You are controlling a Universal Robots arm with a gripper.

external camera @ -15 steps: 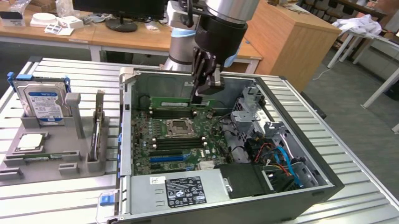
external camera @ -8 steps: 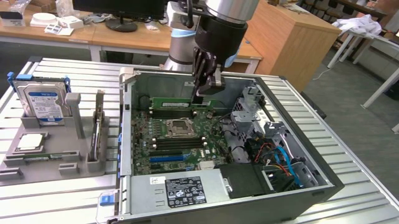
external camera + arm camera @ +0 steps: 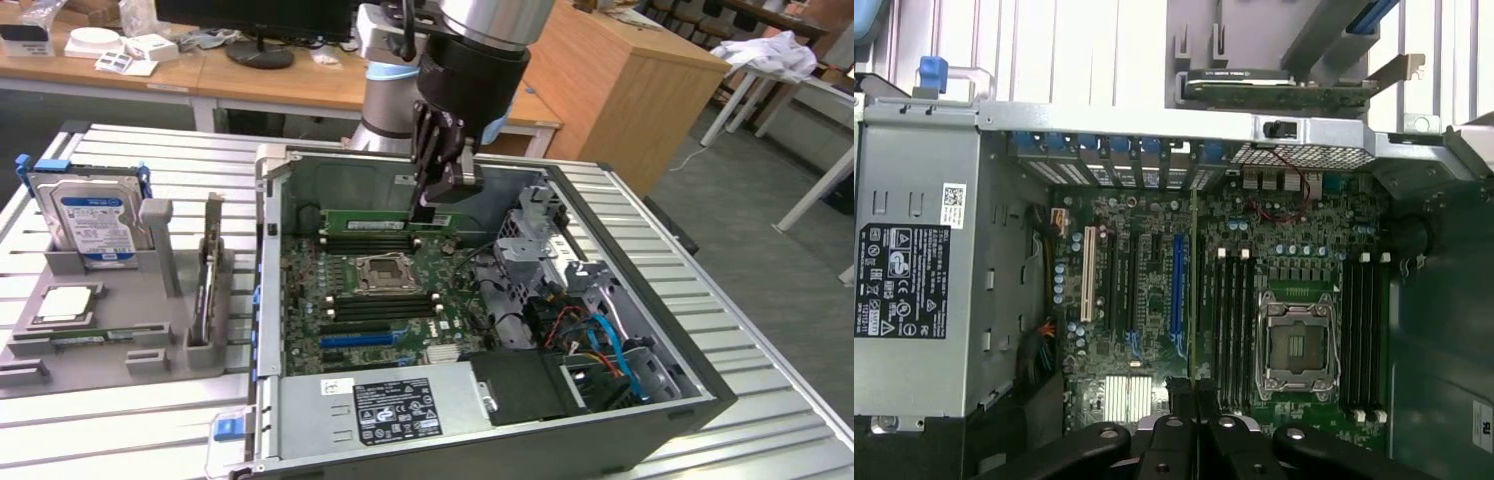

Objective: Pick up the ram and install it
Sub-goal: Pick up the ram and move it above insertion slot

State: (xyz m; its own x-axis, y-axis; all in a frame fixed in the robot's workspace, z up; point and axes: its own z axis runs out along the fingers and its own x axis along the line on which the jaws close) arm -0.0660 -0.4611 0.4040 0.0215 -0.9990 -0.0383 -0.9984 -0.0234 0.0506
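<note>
**A:** hand status?

**B:** My gripper [image 3: 442, 203] is pinched narrow on the ram [image 3: 380, 218]. I hold it near one end, long edge down, high over the open case [image 3: 267, 300], in line with the gap beside the near bank of memory slots [image 3: 367, 241]. Not seated.

**A:** risks?

**B:** Closest first.
- The grip is off-centre, so I judge the free end could sag or swing and meet the slot crooked. Pressing then would flex the stick or jam a latch.
- In the wrist view the stick reads as a thin edge line beside the slots, not plainly over one (could be parallax, I can't settle which slot).
- Notch orientation: can't tell.
- Just past that bank sits the open processor socket [image 3: 380, 270]. A slip that way could land on it.

**A:** room?

**B:**
- Open above the board.
- The case wall stands well behind the stick, so there's good margin there.
- On the exterior view's right, the drive cage [image 3: 534, 235] is near my gripper. That's the tightest edge.
- Farther out are loose cables [image 3: 594, 335], then the power supply [image 3: 394, 405], both well apart.
- Outside the case, the parts tray [image 3: 94, 348] with the hard drive [image 3: 91, 215] is clear of my path.
</note>
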